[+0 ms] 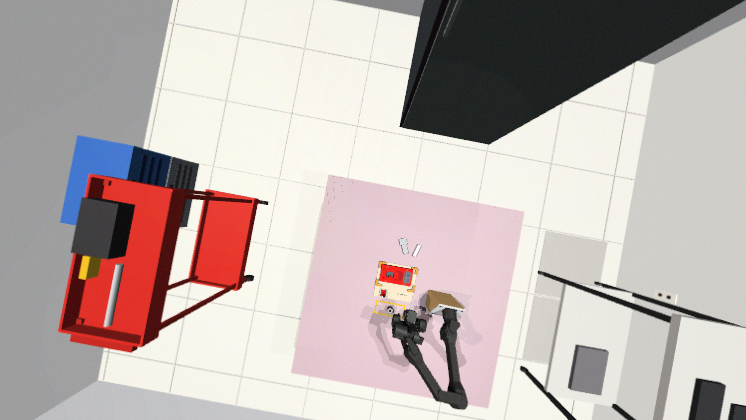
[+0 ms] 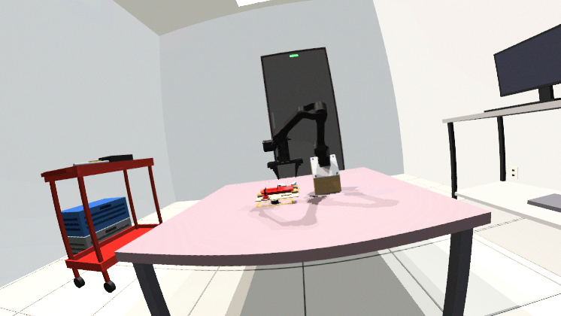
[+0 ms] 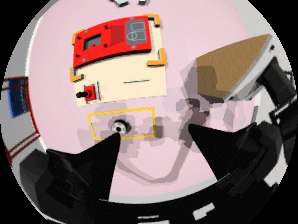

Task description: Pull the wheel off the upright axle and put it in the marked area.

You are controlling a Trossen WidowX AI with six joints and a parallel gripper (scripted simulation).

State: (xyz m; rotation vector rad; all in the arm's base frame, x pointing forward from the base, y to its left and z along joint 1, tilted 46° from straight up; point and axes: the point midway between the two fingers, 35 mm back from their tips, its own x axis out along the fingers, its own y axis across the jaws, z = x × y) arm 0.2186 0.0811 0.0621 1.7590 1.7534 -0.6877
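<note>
The small grey wheel (image 1: 390, 309) (image 2: 274, 201) (image 3: 120, 125) lies flat on the pink table (image 1: 354, 229) inside the yellow marked rectangle (image 1: 375, 307) (image 3: 91, 128). Just behind it is the cream and red board (image 1: 396, 276) (image 2: 279, 190) (image 3: 127, 76), with a small red axle mount (image 1: 383, 292) (image 3: 85, 94) at its near left corner. My gripper (image 1: 409, 318) (image 2: 286, 170) (image 3: 156, 132) hangs well above the table, a little to the right of the wheel. Its fingers are spread wide, empty, and touch nothing.
A brown box (image 1: 442, 301) (image 2: 326, 184) (image 3: 226, 66) carrying the arm's base stands right of the board. Two small grey pieces (image 1: 403, 244) lie beyond the board. A red cart (image 1: 130, 260) (image 2: 98, 195) stands off the table to the left.
</note>
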